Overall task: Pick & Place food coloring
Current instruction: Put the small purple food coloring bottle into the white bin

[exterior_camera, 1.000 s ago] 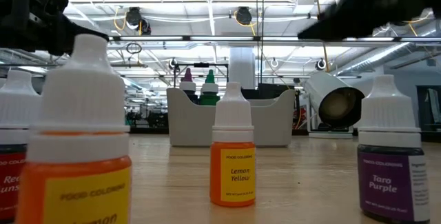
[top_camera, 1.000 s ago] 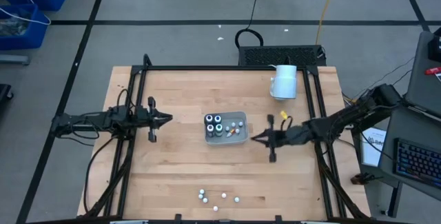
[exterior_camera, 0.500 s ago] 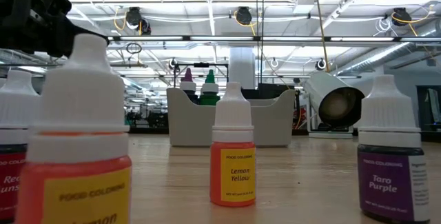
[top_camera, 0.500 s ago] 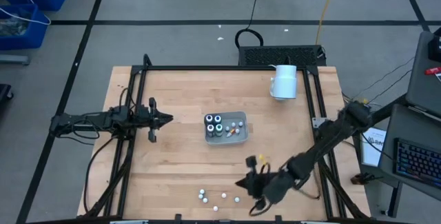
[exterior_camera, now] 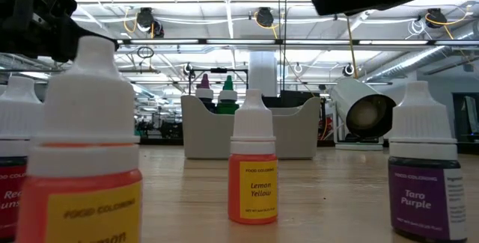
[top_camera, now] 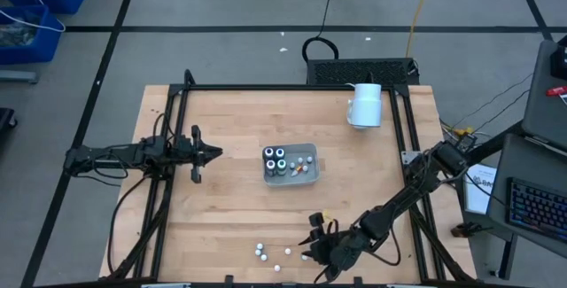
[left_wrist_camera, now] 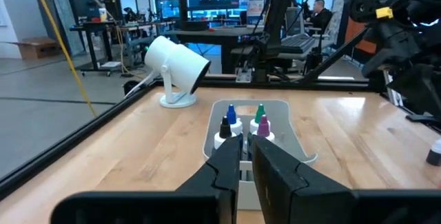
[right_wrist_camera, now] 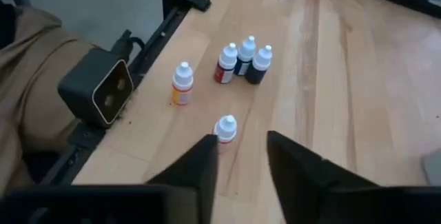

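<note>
Six food coloring bottles (top_camera: 282, 255) stand loose near the table's (top_camera: 221, 208) front edge; others sit in the tray (top_camera: 290, 164) at centre. The right gripper (right_wrist_camera: 241, 158), fingers parted and empty, hovers angled down over the loose group. The left gripper (top_camera: 215, 153), fingers nearly closed and empty, points level toward the tray.

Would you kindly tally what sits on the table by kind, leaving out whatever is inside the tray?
Loose food coloring bottles: 6
Grey tray: 1
White cylinder: 1
Total: 8
</note>
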Available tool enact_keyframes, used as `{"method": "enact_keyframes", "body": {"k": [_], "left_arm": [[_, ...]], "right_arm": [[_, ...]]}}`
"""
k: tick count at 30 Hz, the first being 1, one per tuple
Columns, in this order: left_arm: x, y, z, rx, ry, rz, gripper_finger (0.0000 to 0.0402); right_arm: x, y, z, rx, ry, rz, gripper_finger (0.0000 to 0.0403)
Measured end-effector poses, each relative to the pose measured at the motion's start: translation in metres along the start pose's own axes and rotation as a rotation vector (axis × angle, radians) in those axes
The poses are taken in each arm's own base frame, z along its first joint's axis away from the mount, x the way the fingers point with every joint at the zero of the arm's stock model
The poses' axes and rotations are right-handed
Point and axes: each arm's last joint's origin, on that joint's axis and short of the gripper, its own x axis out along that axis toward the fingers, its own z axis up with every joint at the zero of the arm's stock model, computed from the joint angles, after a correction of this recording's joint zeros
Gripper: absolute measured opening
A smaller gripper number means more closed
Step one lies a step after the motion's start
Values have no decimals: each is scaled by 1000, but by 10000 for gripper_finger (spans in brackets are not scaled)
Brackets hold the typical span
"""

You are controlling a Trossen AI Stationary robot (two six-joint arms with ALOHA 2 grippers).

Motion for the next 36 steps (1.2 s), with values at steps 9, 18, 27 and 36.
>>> {"method": "enact_keyframes", "body": {"k": [9, 18, 27, 36], "left_arm": [[0, 0, -1, -1, 6, 0, 47], [0, 0, -1, 0, 7, 1, 47], [0, 0, -1, -2, 8, 0, 47], [0, 0, -1, 2, 8, 0, 47]], "right_arm": [[3, 1, -2, 32, 37, 167, 196], [21, 6, -22, 25, 102, 159, 190], [33, 12, -30, 32, 88, 187, 183], [36, 12, -29, 74, 60, 181, 168]]}}
